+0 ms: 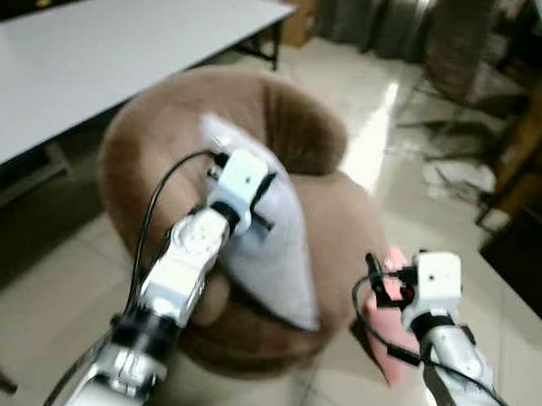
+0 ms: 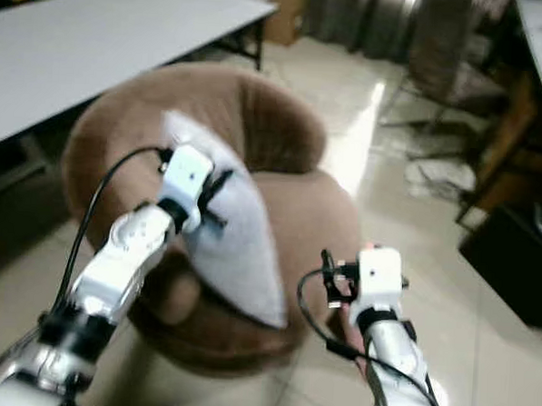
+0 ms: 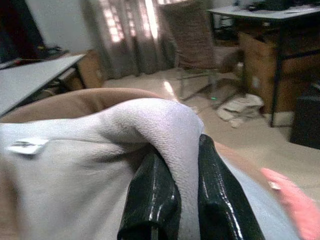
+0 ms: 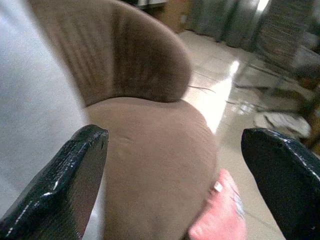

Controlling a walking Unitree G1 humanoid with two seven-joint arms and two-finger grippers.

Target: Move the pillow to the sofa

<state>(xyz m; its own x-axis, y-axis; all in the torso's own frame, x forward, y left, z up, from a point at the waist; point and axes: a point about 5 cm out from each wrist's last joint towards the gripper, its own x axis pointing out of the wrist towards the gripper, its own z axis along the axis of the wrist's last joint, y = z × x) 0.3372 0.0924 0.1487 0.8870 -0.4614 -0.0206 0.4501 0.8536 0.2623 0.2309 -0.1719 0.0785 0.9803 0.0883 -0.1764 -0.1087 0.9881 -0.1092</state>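
The left gripper (image 3: pixel 175 200) is clamped on an edge of the grey pillow (image 1: pixel 273 249), held over the seat of the brown sofa (image 1: pixel 343 216). The right gripper (image 4: pixel 172 160) has its 2 fingers apart, beside a pink object (image 1: pixel 388 305). Behind stands a white desk (image 1: pixel 97 48).

Daylight enters through the grey curtains (image 3: pixel 125 35) at the far end; streaks there are blown out. A bright glare stripe lies on the glossy pale tiled floor (image 1: pixel 369 144), beyond the brown plush round sofa (image 1: pixel 302 132). The long white table (image 1: pixel 97 48) is evenly lit, with dark shadow under it. Both eye views are soft with motion blur. In the wrist views the glossy black fingers (image 3: pixel 152 200) catch small highlights; the soft grey fabric pillow (image 3: pixel 75 180) beside them is blurred.
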